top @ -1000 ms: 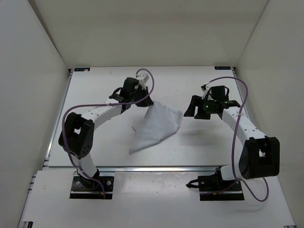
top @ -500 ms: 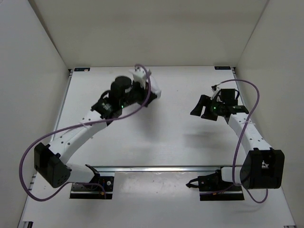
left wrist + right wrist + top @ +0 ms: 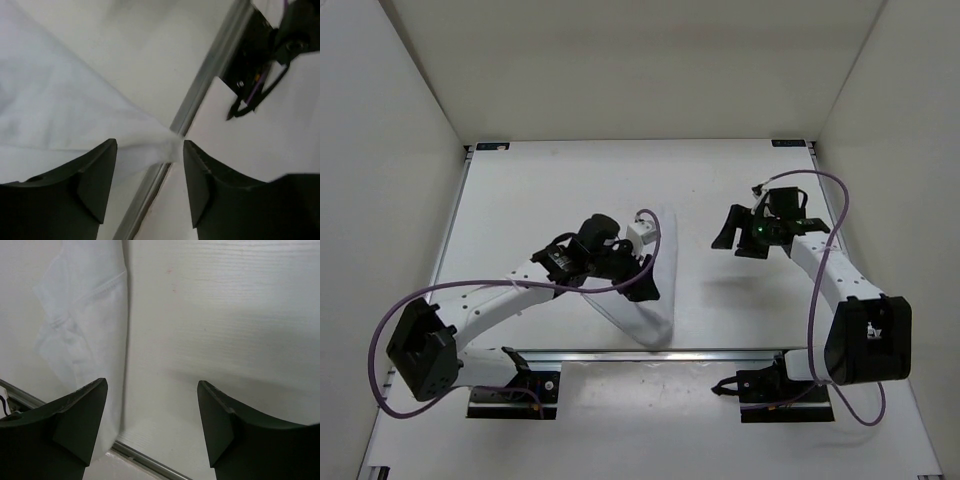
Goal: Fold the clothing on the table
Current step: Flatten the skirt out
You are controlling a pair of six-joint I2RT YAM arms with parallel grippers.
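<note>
The clothing (image 3: pixel 655 320) is a pale white piece of fabric lying on the table (image 3: pixel 550 190) in a long shape that runs from mid-table to the front rail. My left gripper (image 3: pixel 645 290) hovers low over its near part. In the left wrist view the jaws of the left gripper (image 3: pixel 150 147) stand apart, and a pointed corner of the clothing (image 3: pixel 75 110) lies between them, close to the right finger. My right gripper (image 3: pixel 732 238) is open to the right of the fabric and holds nothing. Its wrist view shows the right gripper (image 3: pixel 152 385) over bare table, the clothing (image 3: pixel 85 325) to its left.
An aluminium rail (image 3: pixel 720 352) runs along the front table edge, also seen as the rail (image 3: pixel 200 95) under the left gripper. The arm bases (image 3: pixel 510 385) sit just beyond it. White walls (image 3: pixel 390 150) enclose the left, right and back sides.
The left arm swung from the far middle of the table toward the front edge, bringing the clothing along. Its jaws went from shut to apart. The right arm barely moved.
</note>
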